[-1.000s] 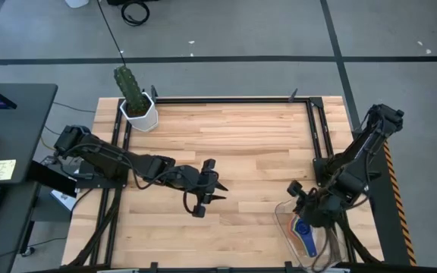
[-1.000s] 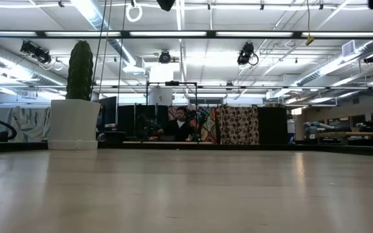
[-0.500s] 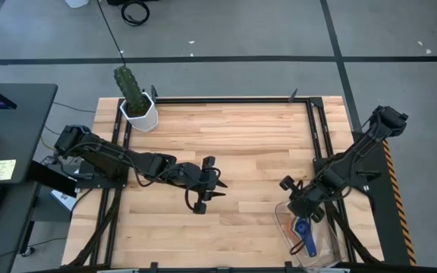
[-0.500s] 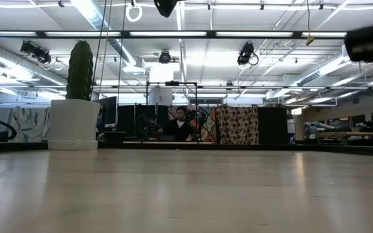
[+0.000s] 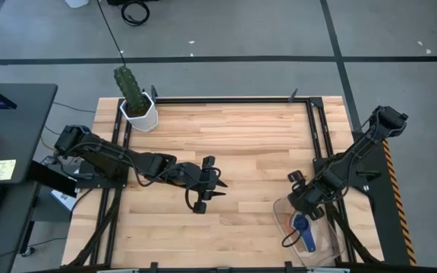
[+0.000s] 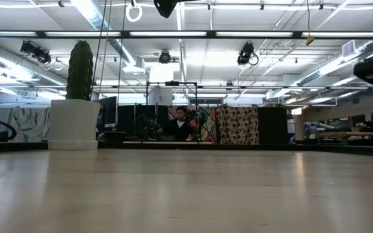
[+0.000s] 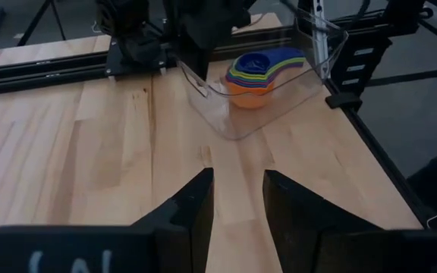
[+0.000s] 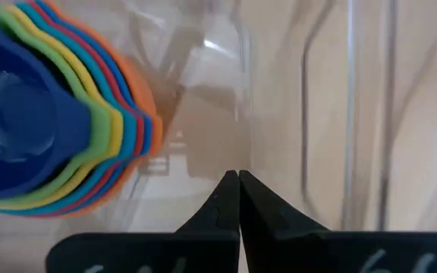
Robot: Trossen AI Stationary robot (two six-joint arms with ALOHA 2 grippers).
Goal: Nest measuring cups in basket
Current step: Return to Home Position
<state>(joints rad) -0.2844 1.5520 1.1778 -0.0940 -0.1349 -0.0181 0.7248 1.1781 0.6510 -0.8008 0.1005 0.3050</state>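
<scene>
Stack's home: the measuring cups (image 7: 264, 72) sit nested inside the basket (image 7: 230, 117) at the right front corner of the counter (image 5: 234, 144). The right gripper (image 8: 239, 178) hangs over it, fingers pinched together and empty. It had best rise straight up, clear of the basket's wall, before swinging home. The left gripper (image 7: 237, 178) hovers mid-counter, fingers narrowly parted.

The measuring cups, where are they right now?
In the high view the measuring cups sit nested together inside the clear basket at the table's bottom-right corner, right by the right end effector.
</scene>
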